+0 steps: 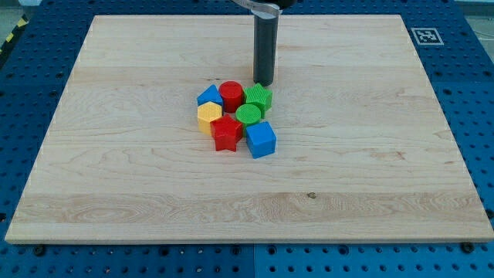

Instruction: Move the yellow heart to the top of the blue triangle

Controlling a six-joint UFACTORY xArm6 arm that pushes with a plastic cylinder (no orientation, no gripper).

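Resting my tip (264, 83) above the green block (259, 98) (touching unclear), yellow hexagon (209, 115) beneath blue triangle (208, 96).

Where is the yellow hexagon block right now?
The yellow hexagon block sits at the cluster's left edge in the camera view, directly below the blue triangle block, touching the red star block on its right.

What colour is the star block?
Red. The star shows in the camera view, in the cluster's lower part.
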